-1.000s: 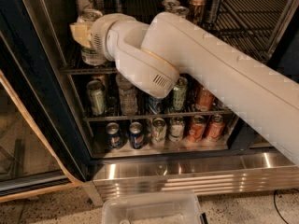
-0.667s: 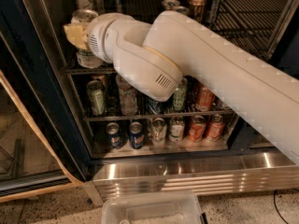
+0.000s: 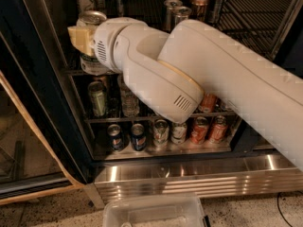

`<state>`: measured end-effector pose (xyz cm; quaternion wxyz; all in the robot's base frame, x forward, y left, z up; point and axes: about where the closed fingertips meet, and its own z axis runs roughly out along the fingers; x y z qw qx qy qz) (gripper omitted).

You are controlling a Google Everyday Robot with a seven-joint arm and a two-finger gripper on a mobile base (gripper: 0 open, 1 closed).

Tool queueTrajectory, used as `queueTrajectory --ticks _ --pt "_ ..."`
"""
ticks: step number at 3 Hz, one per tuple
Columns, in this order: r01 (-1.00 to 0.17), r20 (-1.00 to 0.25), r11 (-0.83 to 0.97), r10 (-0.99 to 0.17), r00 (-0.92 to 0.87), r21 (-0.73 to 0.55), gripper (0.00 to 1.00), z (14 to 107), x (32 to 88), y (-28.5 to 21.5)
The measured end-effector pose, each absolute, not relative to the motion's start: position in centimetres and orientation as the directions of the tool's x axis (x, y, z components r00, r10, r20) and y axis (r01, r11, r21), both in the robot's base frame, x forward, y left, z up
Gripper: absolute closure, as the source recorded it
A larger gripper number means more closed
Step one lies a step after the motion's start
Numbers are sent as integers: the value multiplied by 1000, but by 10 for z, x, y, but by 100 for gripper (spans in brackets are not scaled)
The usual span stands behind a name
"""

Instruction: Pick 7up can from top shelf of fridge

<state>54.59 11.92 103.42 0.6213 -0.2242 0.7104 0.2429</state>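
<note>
The 7up can (image 3: 91, 56), whitish-silver with a green lower band and silver lid, stands upright at the left front of the fridge's top shelf (image 3: 251, 13). My gripper (image 3: 79, 36) is at the can's upper half, with a cream finger (image 3: 75, 34) showing on its left side, and it looks shut on the can. The can's base is level with the shelf's front rail. My big white arm crosses the fridge (image 3: 189, 174) opening from the right and hides much of the top and middle racks.
Other cans (image 3: 174, 9) stand farther back on the top shelf. A green can (image 3: 97, 98) and several more fill the lower racks. The open glass door (image 3: 28, 126) is at the left. A clear plastic bin (image 3: 151, 212) sits on the floor below.
The gripper and the can shifted a little to the left, then back to the right and slightly down. The arm's elbow dropped a little.
</note>
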Motion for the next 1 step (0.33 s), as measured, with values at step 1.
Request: queueTrajectory --ticks 1 --pt "-618 -992 783 -17 -127 66 100 1034 546 118"
